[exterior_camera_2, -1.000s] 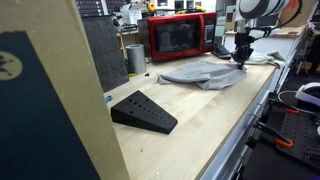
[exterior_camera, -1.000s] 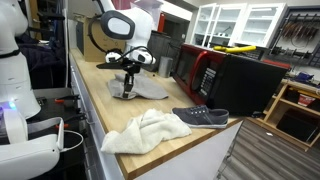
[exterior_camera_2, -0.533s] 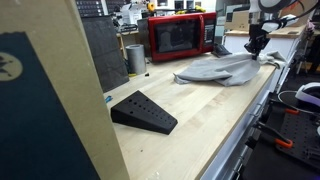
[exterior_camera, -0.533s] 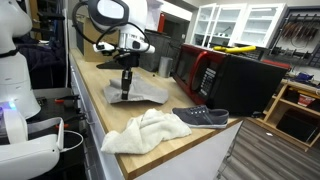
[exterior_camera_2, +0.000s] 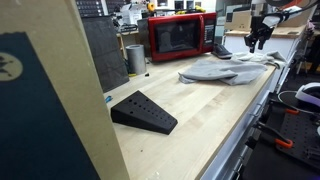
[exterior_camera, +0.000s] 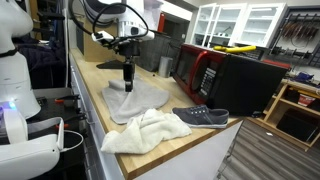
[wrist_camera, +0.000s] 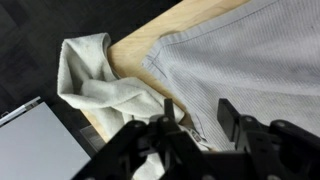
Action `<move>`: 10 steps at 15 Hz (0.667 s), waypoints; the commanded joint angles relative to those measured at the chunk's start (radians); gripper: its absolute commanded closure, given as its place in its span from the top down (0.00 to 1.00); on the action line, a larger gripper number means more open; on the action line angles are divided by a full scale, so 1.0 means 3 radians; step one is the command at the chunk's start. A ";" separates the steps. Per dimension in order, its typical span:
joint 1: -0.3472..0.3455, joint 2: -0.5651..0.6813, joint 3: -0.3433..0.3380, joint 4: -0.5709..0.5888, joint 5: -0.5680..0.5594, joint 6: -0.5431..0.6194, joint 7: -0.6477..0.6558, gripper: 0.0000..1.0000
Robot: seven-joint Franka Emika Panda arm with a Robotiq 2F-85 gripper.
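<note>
The grey cloth is lying spread on the wooden counter. The gripper is hanging just above it, jaws standing partly apart and gripping nothing. One white towel and one dark shoe are lying nearby, while one red microwave, one metal cup and one black wedge are sitting farther along.

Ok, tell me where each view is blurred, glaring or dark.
Wrist view: the jaws along the bottom are dark and out of focus, the grey cloth fairly sharp. In an exterior view the cardboard box close to the lens is soft; in an exterior view the white cabinets glare.
</note>
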 commanded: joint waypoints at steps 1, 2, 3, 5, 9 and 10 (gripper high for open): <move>0.0137 -0.0188 0.0155 -0.0034 0.0115 -0.0015 0.0038 0.82; 0.0196 -0.0201 0.0195 -0.0024 0.0185 -0.0010 0.0006 0.88; 0.0289 -0.0163 0.0222 0.0007 0.0307 0.0024 -0.0052 0.95; 0.0469 -0.0068 0.0295 0.0066 0.0527 0.0095 -0.0104 1.00; 0.0810 0.0145 0.0485 0.0173 0.0866 0.0258 -0.0149 1.00; 0.0903 0.0215 0.0523 0.0202 0.0954 0.0288 -0.0203 1.00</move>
